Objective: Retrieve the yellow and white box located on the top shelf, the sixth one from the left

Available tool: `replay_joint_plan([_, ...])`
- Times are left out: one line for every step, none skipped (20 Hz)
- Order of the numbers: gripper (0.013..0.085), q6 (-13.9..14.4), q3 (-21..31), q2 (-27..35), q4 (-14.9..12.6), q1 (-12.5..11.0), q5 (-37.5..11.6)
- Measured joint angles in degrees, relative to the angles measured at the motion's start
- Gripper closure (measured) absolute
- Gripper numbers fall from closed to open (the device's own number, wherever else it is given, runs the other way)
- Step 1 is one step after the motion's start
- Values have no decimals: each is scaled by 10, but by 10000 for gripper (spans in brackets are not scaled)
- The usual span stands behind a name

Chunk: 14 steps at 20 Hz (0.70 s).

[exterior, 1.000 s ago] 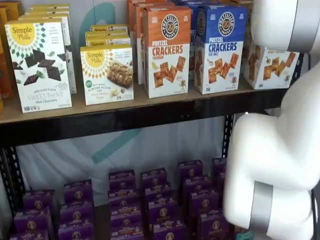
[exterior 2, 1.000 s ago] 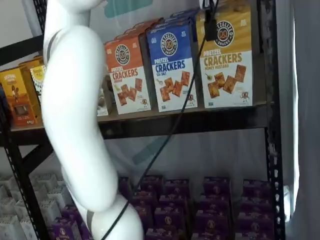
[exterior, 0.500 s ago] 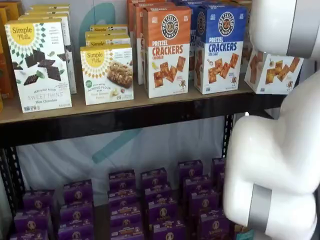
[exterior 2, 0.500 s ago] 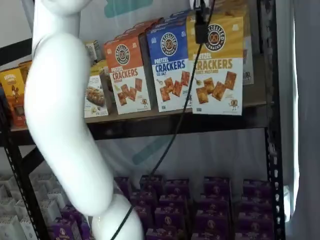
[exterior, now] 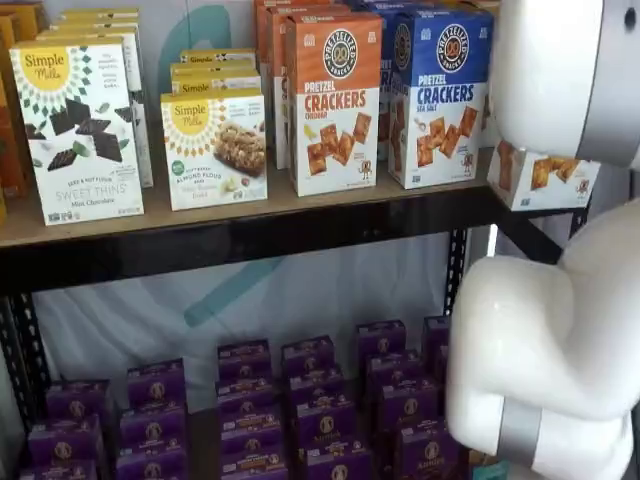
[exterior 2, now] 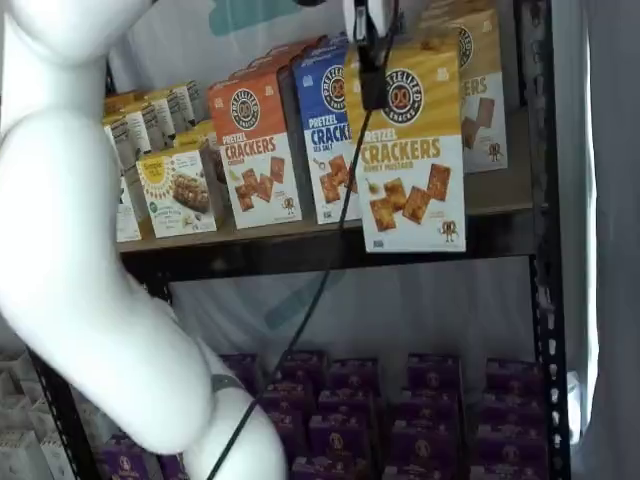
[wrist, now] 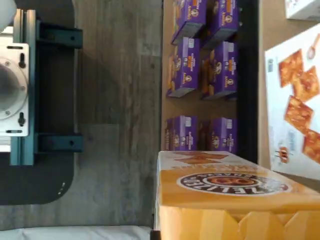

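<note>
The yellow and white box (exterior 2: 405, 150) hangs in front of the top shelf (exterior 2: 290, 248), clear of the board, its lower edge below the shelf's front edge. My gripper (exterior 2: 366, 30) holds it at its top, fingers closed on it, with the cable running down beside. In a shelf view only the box's lower part (exterior: 545, 175) shows under my white arm, which hides the gripper. The wrist view shows the box's yellow top (wrist: 235, 195) close up. A second carton of the same kind (exterior 2: 478, 90) stands on the shelf behind.
Orange (exterior 2: 255, 145) and blue (exterior 2: 322, 120) Pretzel Crackers cartons stand left of the held box. Simple Mills boxes (exterior: 80, 125) are further left. Small purple boxes (exterior: 320, 410) fill the lower level. My white arm (exterior 2: 90, 250) fills the left foreground. A black rack post (exterior 2: 540, 200) stands at right.
The yellow and white box has come forward off the shelf, moving left and lower in the view, uncovering the carton behind it. My arm has swung with it.
</note>
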Motion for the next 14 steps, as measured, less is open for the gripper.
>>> replay_joint_plan([370,2,9,-8,-5,4,-1])
replay_joint_plan([370,3,17,-15,-8,7,-2])
replay_joint_plan([370,5,25,-21,-11,10,-3])
replay_joint_plan([370,6,32,-27,-14,12,-4])
replay_joint_plan([370,8,39,-33,-16,15,-5])
replay_joint_plan([370,10,46,-39,-17,17,-5])
replay_joint_plan([370,11,51,-43,-17,18,-5])
replay_joint_plan([370,12,58,-49,-17,20,-5])
replay_joint_plan([370,14,63,-54,-17,21,-5])
replay_joint_plan([370,15,68,-58,-17,22,-6])
replay_joint_plan([370,16,72,-61,-18,23,-6])
replay_joint_plan([370,17,76,-64,-19,25,-6])
replay_joint_plan([370,19,80,-68,-20,27,-7])
replay_joint_plan([370,20,84,-71,-21,29,-7])
